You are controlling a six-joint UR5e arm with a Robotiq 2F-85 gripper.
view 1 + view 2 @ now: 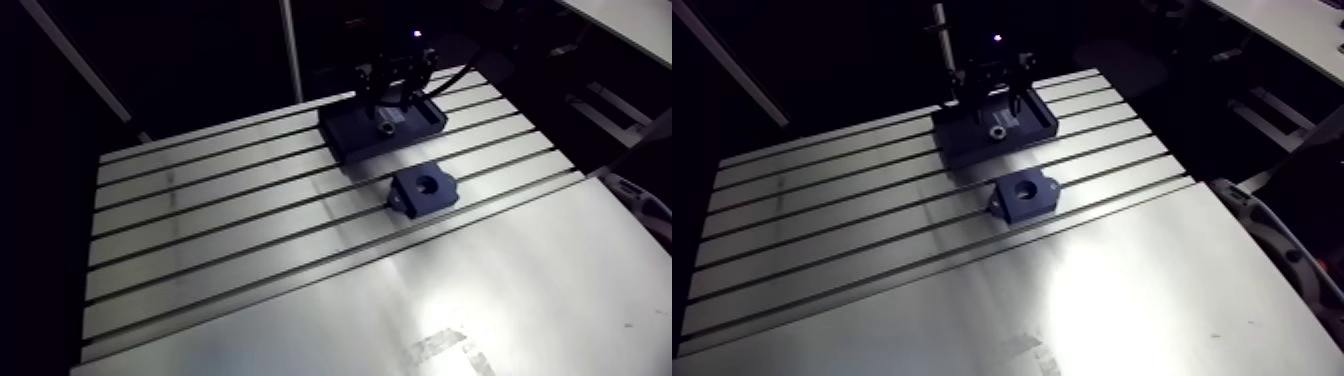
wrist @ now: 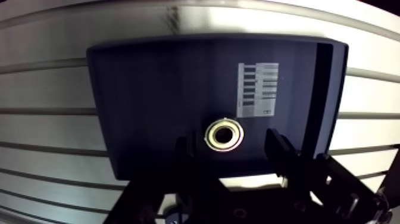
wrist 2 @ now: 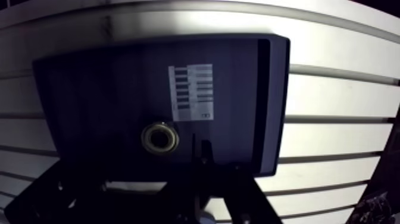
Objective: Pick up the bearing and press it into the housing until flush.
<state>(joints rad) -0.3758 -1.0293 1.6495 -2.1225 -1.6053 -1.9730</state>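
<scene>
Claw (image 2: 229, 144) hangs open and empty over the dark tray (image 2: 149, 89) near the worktop's (image 1: 500, 290) far edge. Its fingers flank the bearing (image 2: 224, 134) lying there, seemingly without touching. The housing (image 1: 425, 190) sits apart, mid-worktop.

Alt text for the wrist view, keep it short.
Open gripper poised over a small metal bearing that lies flat on a dark tray, framed between the two spread fingers. A white printed label is on the tray beside the bearing, and the slotted aluminium table shows around the tray.
</scene>
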